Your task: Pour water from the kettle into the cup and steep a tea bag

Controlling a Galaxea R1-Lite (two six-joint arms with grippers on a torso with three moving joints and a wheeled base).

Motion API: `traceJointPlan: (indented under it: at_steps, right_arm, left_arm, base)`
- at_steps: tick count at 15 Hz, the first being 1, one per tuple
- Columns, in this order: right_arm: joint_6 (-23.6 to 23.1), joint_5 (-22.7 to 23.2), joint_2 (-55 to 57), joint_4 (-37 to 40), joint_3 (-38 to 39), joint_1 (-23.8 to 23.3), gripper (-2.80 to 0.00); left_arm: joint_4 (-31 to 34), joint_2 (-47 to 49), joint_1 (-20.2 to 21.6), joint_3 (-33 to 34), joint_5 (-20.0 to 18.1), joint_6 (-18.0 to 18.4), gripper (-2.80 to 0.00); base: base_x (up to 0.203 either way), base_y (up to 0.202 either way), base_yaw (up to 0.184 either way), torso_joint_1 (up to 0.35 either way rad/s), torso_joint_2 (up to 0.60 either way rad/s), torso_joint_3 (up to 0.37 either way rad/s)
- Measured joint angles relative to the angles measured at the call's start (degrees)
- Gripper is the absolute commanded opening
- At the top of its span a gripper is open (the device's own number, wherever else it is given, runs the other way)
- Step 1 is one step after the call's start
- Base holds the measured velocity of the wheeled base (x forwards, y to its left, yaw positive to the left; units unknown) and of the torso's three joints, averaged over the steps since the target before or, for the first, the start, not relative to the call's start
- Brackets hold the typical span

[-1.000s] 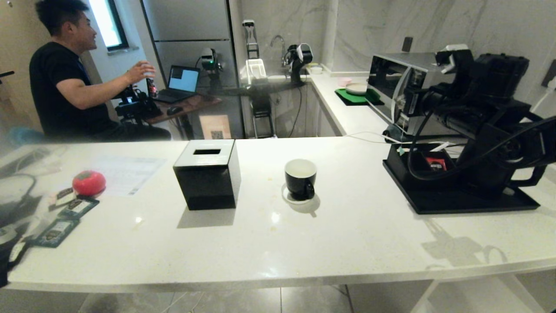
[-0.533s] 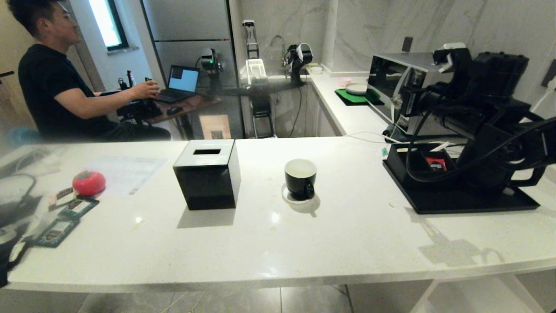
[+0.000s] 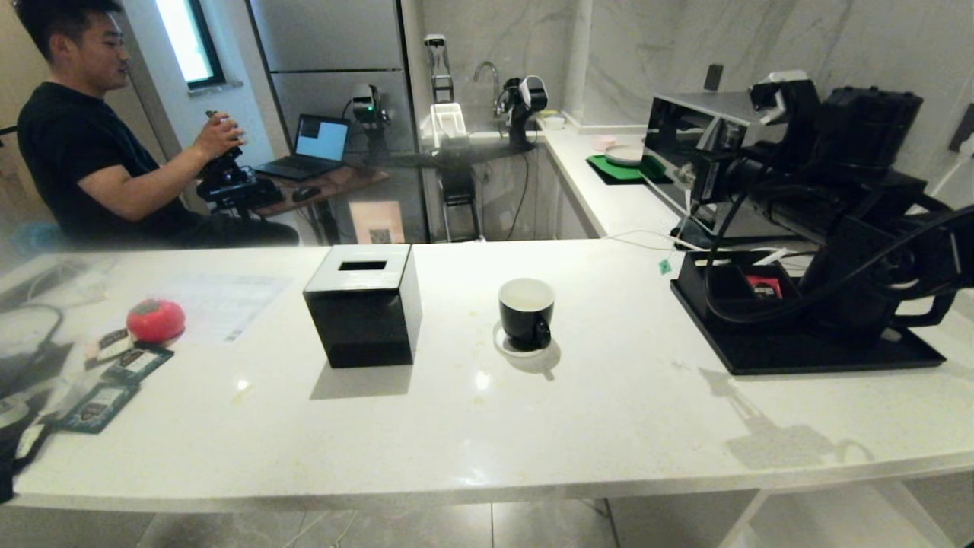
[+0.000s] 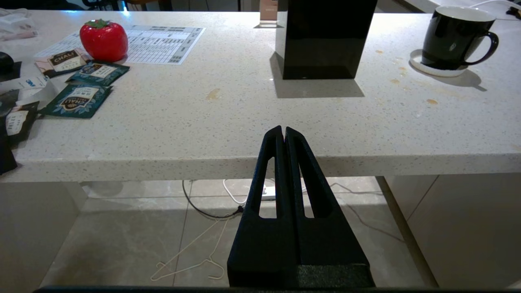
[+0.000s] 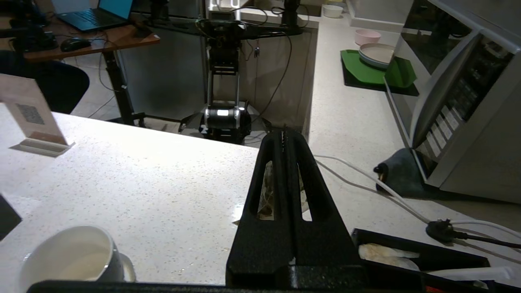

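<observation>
The black cup, white inside, stands on a white coaster mid-counter and also shows as the cup and the cup. My right gripper hovers above the counter to the cup's right, in front of the microwave. This right gripper is shut on the tea bag, whose pale pouch hangs under the fingers. Its green tag dangles lower. The kettle stands on the black tray, mostly hidden behind my right arm. My left gripper is shut, empty, parked before the counter's front edge.
A black tissue box stands left of the cup. A red tomato-shaped thing and teal sachets lie far left. The microwave and a white cable are behind my right gripper. A person sits at the back left.
My right arm has swung left toward the cup, and the green tag has drifted left with it. The person's hands have moved. The left arm is still.
</observation>
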Motion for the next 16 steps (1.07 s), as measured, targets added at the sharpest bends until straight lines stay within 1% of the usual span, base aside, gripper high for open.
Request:
traceJointPlan:
  at_steps: [16]
  right_arm:
    - [0.1,0.1,-1.3,1.2,-0.6,1.6,-2.8]
  left_arm:
    - [0.0,0.0,-0.1,0.0,0.0,0.3,-2.8]
  base:
    - [0.0,0.0,0.0,0.0,0.0,0.0]
